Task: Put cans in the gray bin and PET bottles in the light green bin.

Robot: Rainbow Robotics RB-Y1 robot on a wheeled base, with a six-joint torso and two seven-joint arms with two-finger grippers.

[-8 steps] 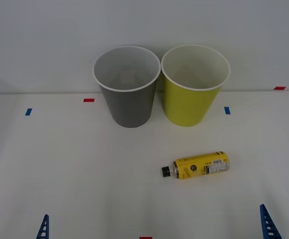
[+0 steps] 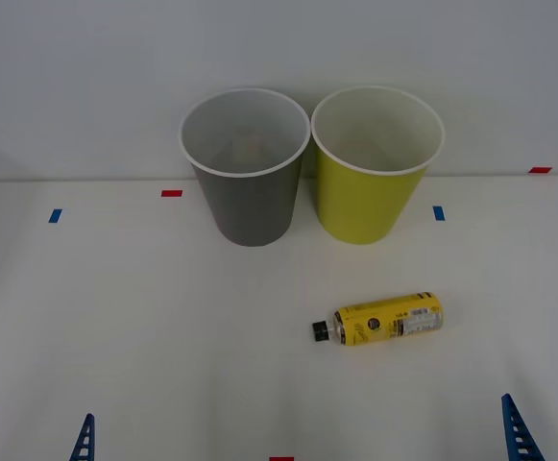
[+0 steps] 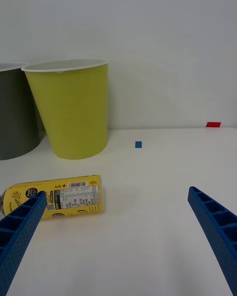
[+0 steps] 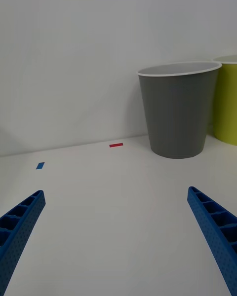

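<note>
A small plastic PET bottle [image 2: 382,320] with a bright yellow label, black screw cap and a patch of black-and-white print lies on its side on the white desk [image 2: 144,317], cap pointing toward the robot's left, nearer the robot than the 2 bins and well apart from both. Behind it stands the round tapered light green bin [image 2: 370,192], yellow-green outside with a white rim and pale inside, upright near the desk's far edge against the pale wall. Just beside it on the robot's left stands the matching round tapered gray bin [image 2: 250,197], dark gray outside with the same white rim; the 2 rims nearly touch. Small red tape marks [image 2: 171,193] and blue tape marks [image 2: 438,212] are stuck on the desk on either side of the bins. The right claw [image 3: 118,227] hovers well above the near desk with its 2 blue ribbed fingers [image 3: 213,222] spread wide and holding nothing; in the right wrist view the bottle lies just beyond 1 fingertip, with the light green bin farther off. The left claw [image 4: 116,227] hangs well above the desk on the robot's left side, its blue fingers [image 4: 212,224] equally wide apart and empty, facing the gray bin across bare desk.
</note>
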